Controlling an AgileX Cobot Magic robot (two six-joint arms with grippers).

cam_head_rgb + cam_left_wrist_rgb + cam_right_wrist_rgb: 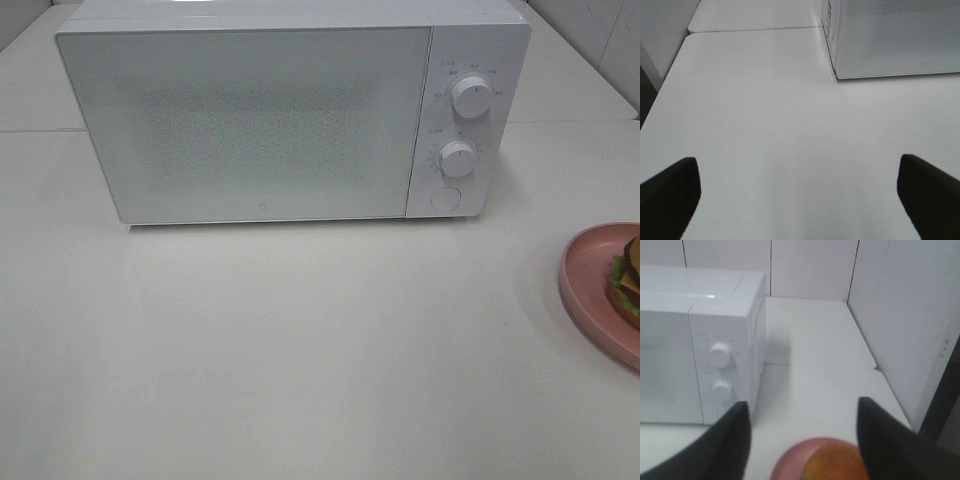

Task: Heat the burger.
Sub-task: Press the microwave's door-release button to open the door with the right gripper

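The burger (628, 275), with lettuce and a dark patty showing, lies on a pink plate (585, 280) at the table's right edge, cut off by the frame. In the right wrist view its golden bun (835, 462) sits low between the black fingers of my right gripper (802, 410). The jaws stand apart, with a clear gap on the microwave side of the bun. My left gripper (800, 200) is wide open over bare table, holding nothing. Neither gripper shows in the exterior high view.
A white microwave (260, 120) stands at the back of the table with its door shut and two knobs (470, 95) on its right panel. It also shows as the microwave (895, 40) and the microwave (695, 340). White walls rise behind and to the right.
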